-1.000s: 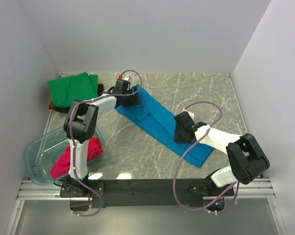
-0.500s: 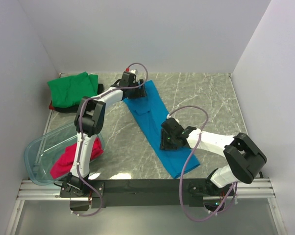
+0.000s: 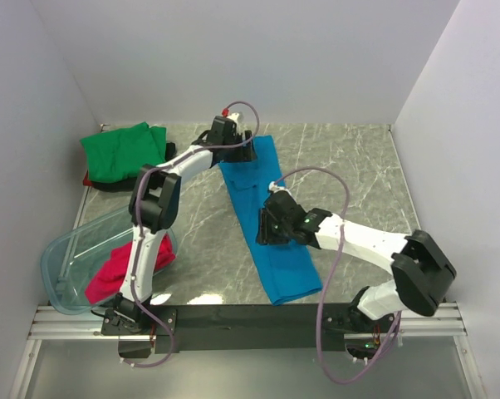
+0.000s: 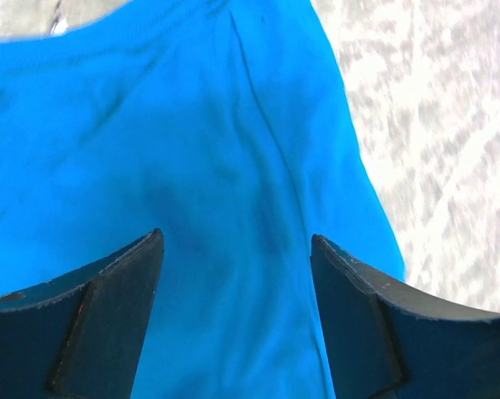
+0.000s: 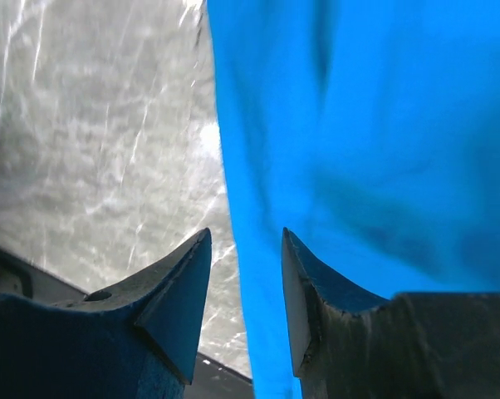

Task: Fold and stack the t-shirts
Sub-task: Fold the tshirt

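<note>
Top external view. Table (image 3: 358, 166): grey-green marbled surface, flat.

Blue t-shirt (image 3: 271, 224): bright blue soft cloth, folded to a long narrow strip with shallow creases. It lies mid-table, long axis running from the far centre towards the near edge, its near end angled slightly right.

Green t-shirt (image 3: 121, 150): folded pad at the far left corner, resting on a black t-shirt (image 3: 169, 150).

Magenta-red t-shirt (image 3: 121, 270): crumpled, lying inside a clear plastic bin (image 3: 63, 258) at near left.

Left gripper (image 4: 233, 274): dark fingers spread wide over the strip's far end, with blue cloth filling the gap. Whether they touch it cannot be told.

Right gripper (image 5: 243, 291): fingers parted by a narrow gap at the strip's middle, over its left edge. The cloth edge and the marble both show between them, and no pinch is visible.
</note>
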Robot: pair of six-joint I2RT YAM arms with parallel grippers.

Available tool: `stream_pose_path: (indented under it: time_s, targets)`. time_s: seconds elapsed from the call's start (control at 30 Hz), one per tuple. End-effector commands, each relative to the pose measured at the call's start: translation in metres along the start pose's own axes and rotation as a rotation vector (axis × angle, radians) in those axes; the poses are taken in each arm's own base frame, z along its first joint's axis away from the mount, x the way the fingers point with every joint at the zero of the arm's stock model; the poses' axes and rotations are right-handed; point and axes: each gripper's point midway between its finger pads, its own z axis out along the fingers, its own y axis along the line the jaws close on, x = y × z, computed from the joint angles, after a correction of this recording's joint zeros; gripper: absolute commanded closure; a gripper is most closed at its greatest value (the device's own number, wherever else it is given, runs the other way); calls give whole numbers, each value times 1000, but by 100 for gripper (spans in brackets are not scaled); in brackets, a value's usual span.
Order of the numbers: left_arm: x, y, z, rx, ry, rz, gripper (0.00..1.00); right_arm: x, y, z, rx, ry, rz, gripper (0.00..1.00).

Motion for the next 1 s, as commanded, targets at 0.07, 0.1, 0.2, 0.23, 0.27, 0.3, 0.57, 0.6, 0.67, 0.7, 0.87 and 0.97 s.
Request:
stream_pose_path:
  time_s: [0.07,0.1,0.2,0.23,0.27,0.3,0.57,0.6,0.67,0.7,0.87,0.97]
  targets:
    - [-44,-23,-61,-13,-106,75,23,-19,-35,-19,174,-95,-26,53]
    - [-30,-16,-60,-35,-58,66,23,-17,-40,-17,189,-89,-22,53]
    - [-5,-2,-54,-74,12,60,24,-7,-52,-13,235,-67,-13,53]
    - [1,2,-53,-84,27,57,24,-1,-57,-10,245,-58,-11,53]
    - [11,9,-50,-101,50,52,24,1,-60,-8,255,-53,-8,53]
    - [14,12,-49,-116,55,52,24,3,-65,-7,273,-50,-6,53]
    - [45,23,-27,-117,163,32,24,26,-69,11,262,20,11,53]
    - [47,23,-24,-113,170,30,24,27,-66,13,247,25,15,53]
    - [49,24,-16,-109,180,27,24,32,-59,19,213,48,19,53]
    - [50,24,-14,-109,187,25,24,33,-56,21,204,55,16,53]
    - [53,31,6,-106,203,8,24,37,-38,32,124,95,21,53]
    - [52,37,15,-106,205,-5,24,37,-36,36,119,101,24,53]
